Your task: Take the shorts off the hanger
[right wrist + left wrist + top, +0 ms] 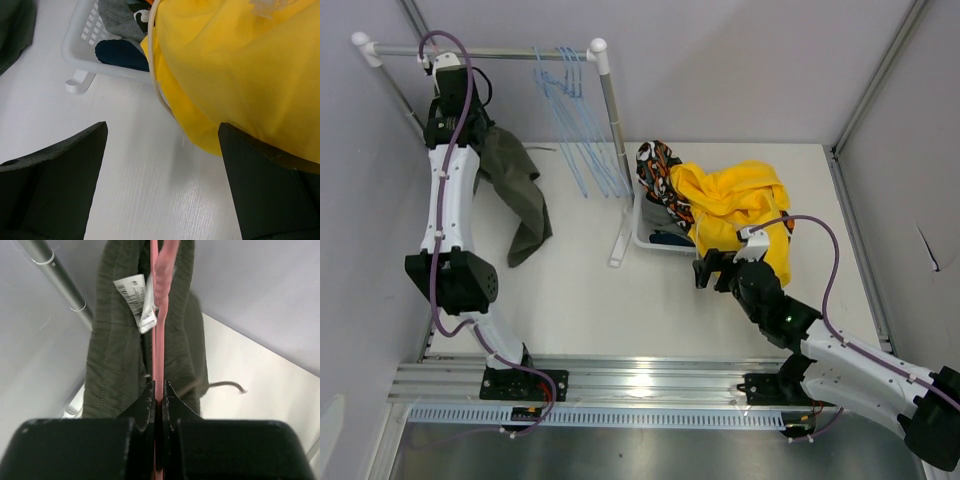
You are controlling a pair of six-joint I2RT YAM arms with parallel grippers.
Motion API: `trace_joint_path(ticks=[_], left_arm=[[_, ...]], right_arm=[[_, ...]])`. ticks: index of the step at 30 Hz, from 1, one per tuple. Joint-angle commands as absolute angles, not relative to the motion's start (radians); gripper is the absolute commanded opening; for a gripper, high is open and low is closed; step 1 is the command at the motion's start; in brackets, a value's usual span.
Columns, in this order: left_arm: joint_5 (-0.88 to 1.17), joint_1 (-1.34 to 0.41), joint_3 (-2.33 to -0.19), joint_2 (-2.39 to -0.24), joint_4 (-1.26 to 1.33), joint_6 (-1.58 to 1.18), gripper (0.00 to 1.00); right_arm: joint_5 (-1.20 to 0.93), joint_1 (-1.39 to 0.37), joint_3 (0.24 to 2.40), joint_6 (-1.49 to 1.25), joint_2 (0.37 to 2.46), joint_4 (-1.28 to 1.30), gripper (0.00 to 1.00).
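Gripping a pink hanger (159, 315), left hand (159, 400), right hand (162, 137) spread empty above white table (145, 200), grey walls (740, 60)

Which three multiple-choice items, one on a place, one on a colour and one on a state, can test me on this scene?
1. Where do the yellow shorts lie?
A. on the rail
B. draped over the white basket
C. on a blue hanger

2. What colour is the hanger that the left claw grips?
A. blue
B. white
C. pink

3. How is the right claw?
A. open, above the table
B. shut on the yellow shorts
C. shut on a hanger

Answers: 1 B, the yellow cloth hangs over the basket's rim; 2 C, the closed fingers pinch a pink bar that carries the olive green shorts; 3 A, its fingers stand wide apart with nothing between them.
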State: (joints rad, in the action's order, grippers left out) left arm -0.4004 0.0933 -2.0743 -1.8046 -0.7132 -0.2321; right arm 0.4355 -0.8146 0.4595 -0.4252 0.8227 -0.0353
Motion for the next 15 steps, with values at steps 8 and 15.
trace_joint_path(ticks=[8, 15], left_arm=[[-0.371, 0.031, -2.218, -1.695, -0.735, -0.242, 0.00], [-0.367, -0.077, -2.350, -1.629, -0.779, -0.206, 0.00]], right_arm=[[0.420, -0.834, 0.479, -0.417, 0.822, -0.069, 0.99], [0.434, -0.951, 0.642, -0.338, 0.857, -0.066, 0.99]])
